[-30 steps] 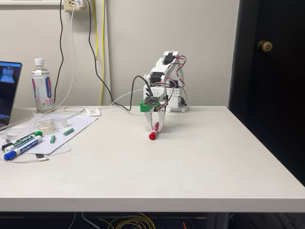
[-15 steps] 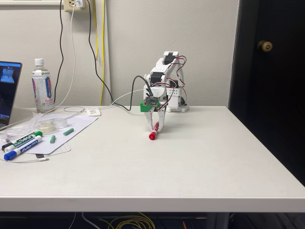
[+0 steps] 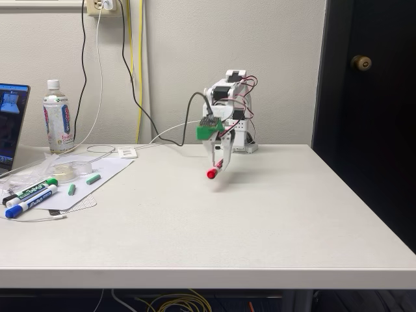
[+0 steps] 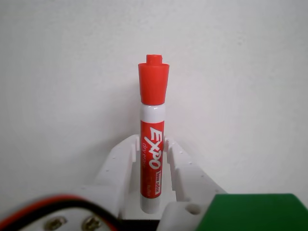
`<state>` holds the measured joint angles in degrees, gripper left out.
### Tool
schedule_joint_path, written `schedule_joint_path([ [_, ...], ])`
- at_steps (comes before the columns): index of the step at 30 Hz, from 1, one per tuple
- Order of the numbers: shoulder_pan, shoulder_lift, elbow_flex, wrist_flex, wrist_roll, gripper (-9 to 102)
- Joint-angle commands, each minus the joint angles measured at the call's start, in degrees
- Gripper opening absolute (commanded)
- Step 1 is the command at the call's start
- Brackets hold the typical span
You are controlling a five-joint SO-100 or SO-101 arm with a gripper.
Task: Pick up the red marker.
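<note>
The red marker (image 3: 214,171) hangs above the white table (image 3: 273,214) in the fixed view, red cap pointing down and toward the camera. My gripper (image 3: 218,160) is shut on its barrel. In the wrist view the red marker (image 4: 153,139) runs straight up the middle, red cap at the top, white barrel with a red label. My gripper (image 4: 151,147) clamps that barrel between its two white fingers (image 4: 120,163), with bare tabletop behind.
At the table's left lie a green-capped marker (image 3: 32,190), a blue-capped marker (image 3: 27,203), small green pieces (image 3: 93,179) and paper. A bottle (image 3: 57,118) and a laptop edge (image 3: 12,123) stand at the back left. Cables hang down the wall.
My gripper has risen and shifted slightly right, lifting the red marker off the table. Before, the marker's cap rested on the surface.
</note>
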<state>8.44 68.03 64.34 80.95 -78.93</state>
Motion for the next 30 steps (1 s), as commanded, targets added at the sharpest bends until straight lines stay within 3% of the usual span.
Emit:
schedule_joint_path([
  [1, -2.90, 3.16, -12.13, 3.96, 10.99, 4],
  [12, -10.20, 4.22, -35.60, 13.27, 38.76, 4],
  [19, -13.01, 11.07, -36.56, 10.99, 56.78, 4],
  [30, -15.12, 18.19, -36.56, 12.13, 67.68, 4],
])
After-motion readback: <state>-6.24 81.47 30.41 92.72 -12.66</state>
